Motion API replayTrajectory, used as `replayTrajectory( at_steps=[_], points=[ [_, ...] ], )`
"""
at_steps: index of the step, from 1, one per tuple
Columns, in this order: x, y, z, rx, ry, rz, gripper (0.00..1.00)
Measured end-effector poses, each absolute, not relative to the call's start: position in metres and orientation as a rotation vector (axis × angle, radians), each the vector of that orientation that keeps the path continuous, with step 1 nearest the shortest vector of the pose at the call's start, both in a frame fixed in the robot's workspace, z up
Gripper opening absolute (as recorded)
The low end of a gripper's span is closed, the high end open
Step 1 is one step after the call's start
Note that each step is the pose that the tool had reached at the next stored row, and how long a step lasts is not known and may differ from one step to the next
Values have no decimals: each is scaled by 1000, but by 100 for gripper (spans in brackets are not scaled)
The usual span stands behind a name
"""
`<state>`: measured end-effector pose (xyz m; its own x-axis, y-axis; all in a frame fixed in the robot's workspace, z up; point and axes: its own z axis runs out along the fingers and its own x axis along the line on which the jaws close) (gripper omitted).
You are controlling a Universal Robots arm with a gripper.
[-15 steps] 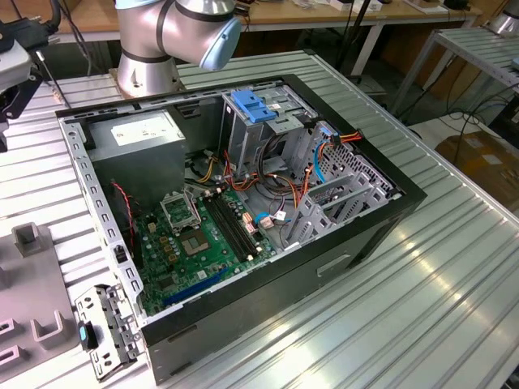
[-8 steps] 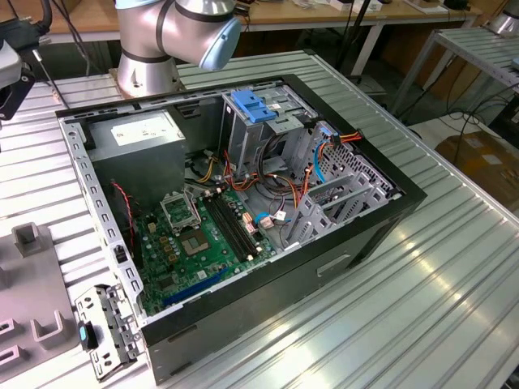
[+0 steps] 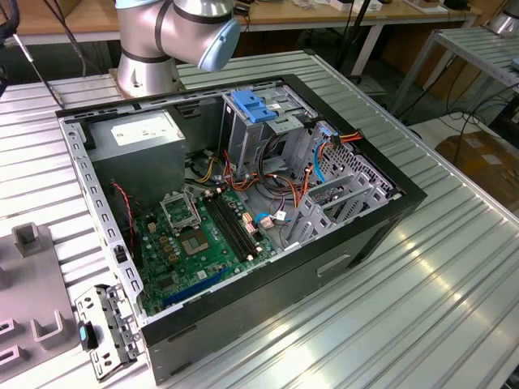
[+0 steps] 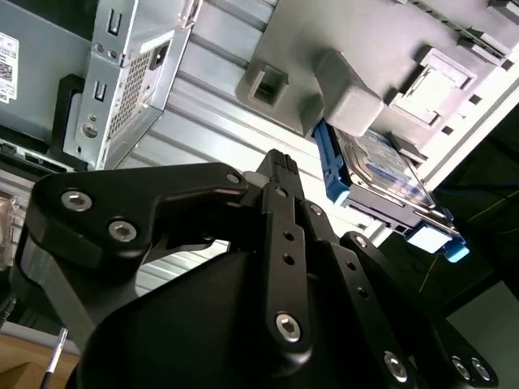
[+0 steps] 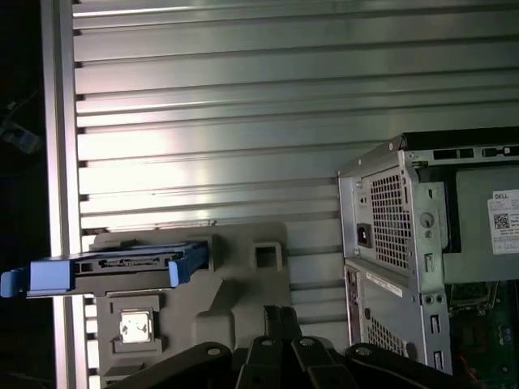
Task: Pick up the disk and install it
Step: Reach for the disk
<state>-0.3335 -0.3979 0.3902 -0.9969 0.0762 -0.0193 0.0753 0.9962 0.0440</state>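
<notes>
Disk (image 5: 122,264), silver-grey metal in blue plastic rails, on edge in your moulded grey fixture (image 5: 243,284), ribbed aluminium table (image 5: 243,121), black gripper (image 5: 278,314) clear of it, tips pressed together, empty.

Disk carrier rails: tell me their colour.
Blue. The disk and its rails show best in the first wrist view.

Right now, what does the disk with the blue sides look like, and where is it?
The rectangular silver-grey metal disk has a bluish label on its flat face and blue plastic rails along its edges. It stands on edge in the grey plastic holder on the ribbed metal table, outside the open computer case. Only the holder touches it.
</notes>
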Motion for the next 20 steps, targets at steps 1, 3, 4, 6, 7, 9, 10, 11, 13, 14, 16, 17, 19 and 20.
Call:
replayTrajectory(
  at_steps=[1, 3, 4, 6, 7, 9, 10, 11, 13, 14, 16, 17, 19, 20],
  points=[
    [-338, -397, 390, 118, 3118, 67, 11],
    [-349, -394, 388, 118, 3118, 67, 11],
    [-353, -393, 387, 118, 3118, 67, 11],
    [-363, -389, 384, 119, 3119, 67, 11],
    [-366, -388, 383, 118, 3119, 67, 11],
    [-378, -384, 380, 119, 3122, 67, 11],
    [-383, -382, 379, 119, 3124, 67, 11],
    [-388, -381, 378, 119, 3126, 67, 11],
    [-396, -380, 376, 119, 3129, 67, 11],
    [-400, -380, 375, 119, 3130, 67, 11],
    [-408, -379, 373, 120, 3137, 67, 11],
    [-412, -379, 372, 120, 3141, 67, 11],
    [-421, -379, 370, 121, 3149, 66, 11],
    [-425, -379, 370, 121, 3151, 66, 11]
  ],
)
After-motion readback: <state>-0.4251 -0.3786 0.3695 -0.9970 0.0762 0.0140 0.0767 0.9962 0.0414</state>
